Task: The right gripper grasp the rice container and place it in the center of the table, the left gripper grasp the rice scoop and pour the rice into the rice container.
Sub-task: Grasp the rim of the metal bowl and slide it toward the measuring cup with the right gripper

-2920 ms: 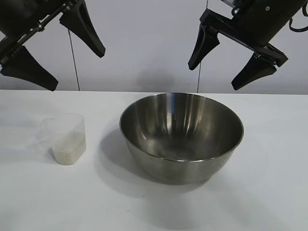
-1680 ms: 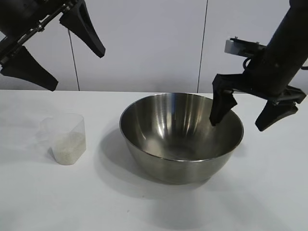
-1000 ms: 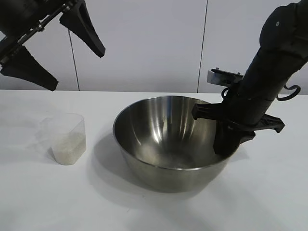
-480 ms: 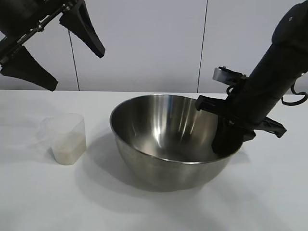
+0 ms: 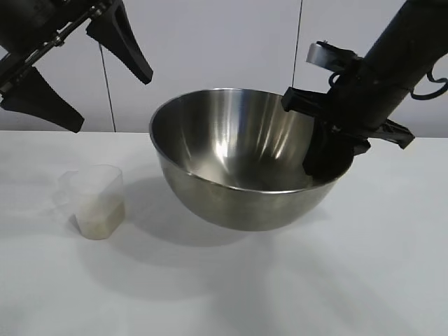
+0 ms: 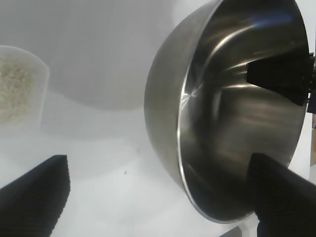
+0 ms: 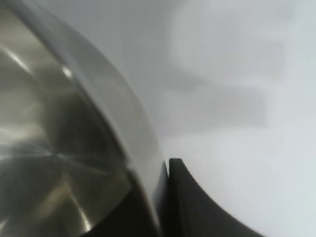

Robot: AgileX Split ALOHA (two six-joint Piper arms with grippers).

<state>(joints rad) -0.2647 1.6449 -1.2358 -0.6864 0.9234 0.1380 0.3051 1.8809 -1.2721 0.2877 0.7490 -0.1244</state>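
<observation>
One rim-pinch is carrying the rice container (image 5: 241,157) clear of the surface (image 5: 364,280), so the right end effector (image 5: 329,157), clamping at three o'clock, needs level, slow travel while the left end effector (image 5: 77,70) is hanging spread.

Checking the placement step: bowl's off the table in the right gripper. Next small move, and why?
Probably carry the rice container a little further toward the table centre, then lower it flat. The right gripper is shut on its rim, and the bowl hangs tilted above its shadow. The rice scoop stands untouched, with the left gripper open above it.
</observation>
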